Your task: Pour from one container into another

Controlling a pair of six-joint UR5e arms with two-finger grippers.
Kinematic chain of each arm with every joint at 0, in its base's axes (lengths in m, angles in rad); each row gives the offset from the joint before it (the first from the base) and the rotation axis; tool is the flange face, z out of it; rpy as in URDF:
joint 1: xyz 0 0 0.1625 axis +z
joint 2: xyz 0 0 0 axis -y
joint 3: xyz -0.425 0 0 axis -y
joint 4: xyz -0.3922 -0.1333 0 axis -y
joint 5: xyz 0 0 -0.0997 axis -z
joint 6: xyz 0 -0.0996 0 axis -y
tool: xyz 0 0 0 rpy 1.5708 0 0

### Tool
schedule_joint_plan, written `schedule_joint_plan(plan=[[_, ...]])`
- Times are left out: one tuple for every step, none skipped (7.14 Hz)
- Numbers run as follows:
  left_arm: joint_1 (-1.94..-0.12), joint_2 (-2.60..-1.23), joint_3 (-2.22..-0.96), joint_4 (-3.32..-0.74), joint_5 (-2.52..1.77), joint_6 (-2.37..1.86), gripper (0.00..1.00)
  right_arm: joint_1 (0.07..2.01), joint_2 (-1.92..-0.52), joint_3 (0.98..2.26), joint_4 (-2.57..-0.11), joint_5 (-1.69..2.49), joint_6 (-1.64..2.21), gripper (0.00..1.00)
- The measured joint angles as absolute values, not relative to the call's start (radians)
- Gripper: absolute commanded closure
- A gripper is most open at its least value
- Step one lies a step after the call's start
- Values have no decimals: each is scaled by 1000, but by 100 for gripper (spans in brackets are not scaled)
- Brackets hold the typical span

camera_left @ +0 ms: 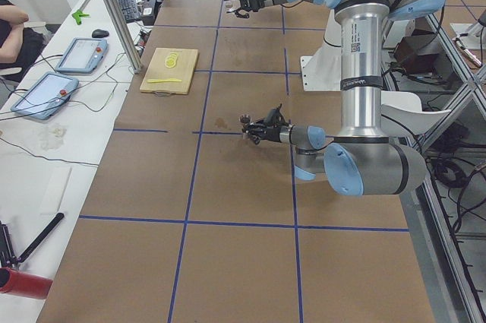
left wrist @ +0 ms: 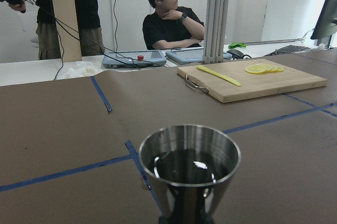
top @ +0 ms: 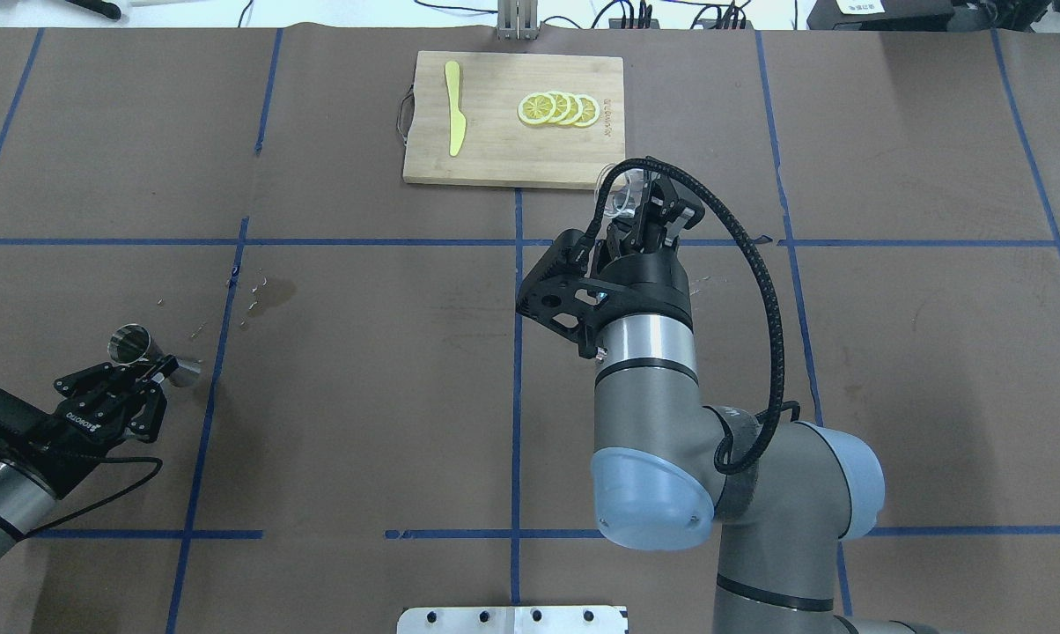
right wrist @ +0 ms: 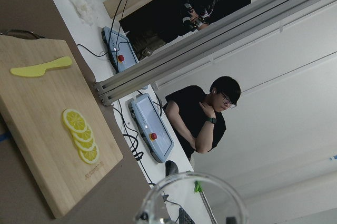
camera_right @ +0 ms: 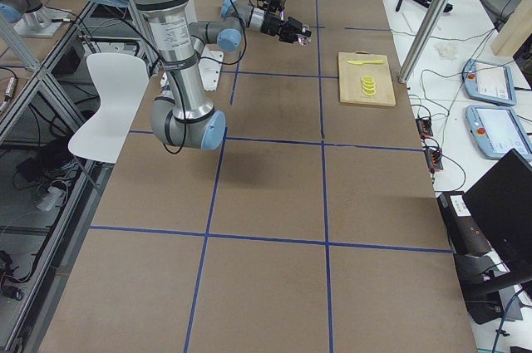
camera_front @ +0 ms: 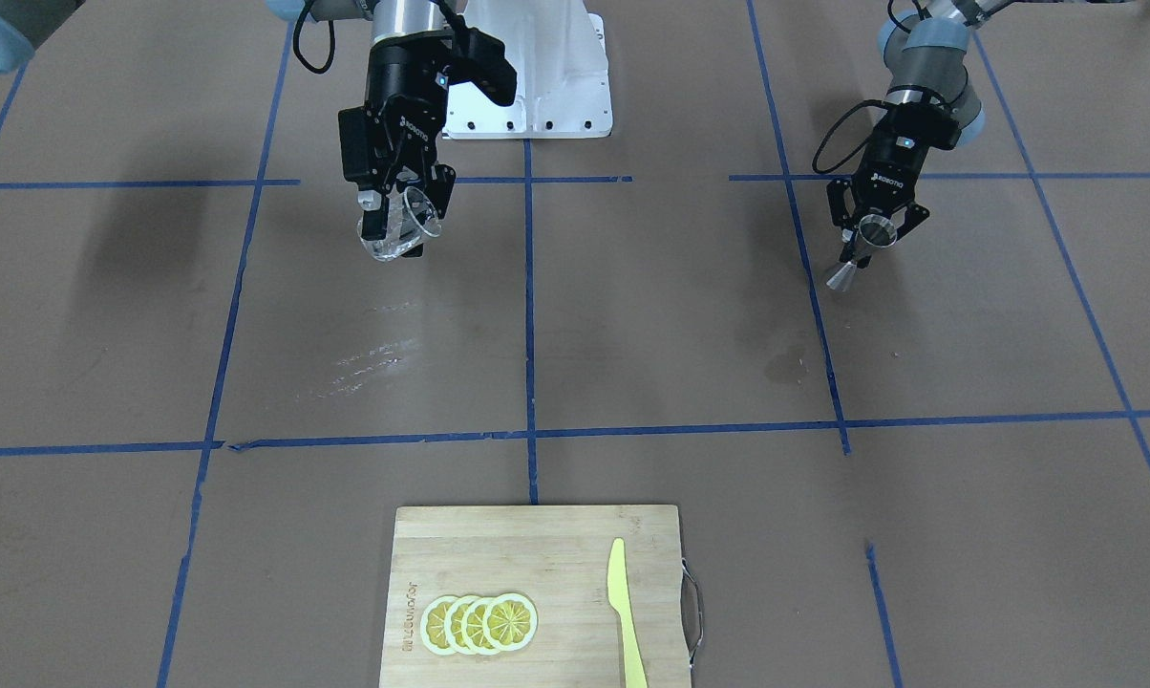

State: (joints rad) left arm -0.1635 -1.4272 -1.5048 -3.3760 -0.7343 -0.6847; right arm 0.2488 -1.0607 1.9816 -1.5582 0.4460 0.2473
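Right gripper (camera_front: 405, 220) is clamped across the sides of the small clear round glass tumbler (camera_front: 392, 247). It holds the tumbler raised over the brown paper-covered counter (camera_front: 632, 315) on the robot's right side, already tipped, and the right wrist cam is rolled hard over, which fits. Can't tell if there's any liquid in it. Left gripper (camera_front: 874, 232) is pinching the small grey stainless-steel hourglass jigger (camera_front: 841, 275) at its narrow waist. The side-on grip leaves the top cup upright and unobstructed as the receiver. Its foot is held clear of the counter. The left wrist cam shows the cup's inside dark with glints, maybe liquid, not sure. The two vessels are well apart, with a full grid cell of blue tape between them, so my read is no pour can land from here. The tumbler's lip has to get over the jigger's mouth first. Risk: that mouth is narrow and the tumbler is tilted while away from it. Wet-looking streaks (camera_front: 370, 361) on the counter near the tumbler suggest spills happen here. The bamboo cutting board (camera_front: 537, 545) with lemon slices (camera_front: 479, 623) and a yellow plastic knife (camera_front: 623, 612) sits at the far edge, out of the way of both arms.
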Motion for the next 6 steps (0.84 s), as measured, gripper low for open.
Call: schedule_joint_plan(plan=[[-164,-1428,-1503,-3370,-742,-685,100,249,-1065,1982,-1558,445,248,100],[-163,-1428,-1502,-3368,-746,-686,100,249,-1067,1983,-1557,445,248,100],[-163,-1429,-1498,-3367,-748,-686,100,249,-1069,1983,-1557,444,252,100],[-163,-1431,-1492,-3367,-748,-686,100,249,-1071,1983,-1557,444,260,100],[-163,-1433,-1490,-3367,-748,-686,100,249,-1074,1983,-1557,443,264,100],[-163,-1434,-1489,-3367,-749,-687,100,249,-1076,1983,-1557,443,266,100]])
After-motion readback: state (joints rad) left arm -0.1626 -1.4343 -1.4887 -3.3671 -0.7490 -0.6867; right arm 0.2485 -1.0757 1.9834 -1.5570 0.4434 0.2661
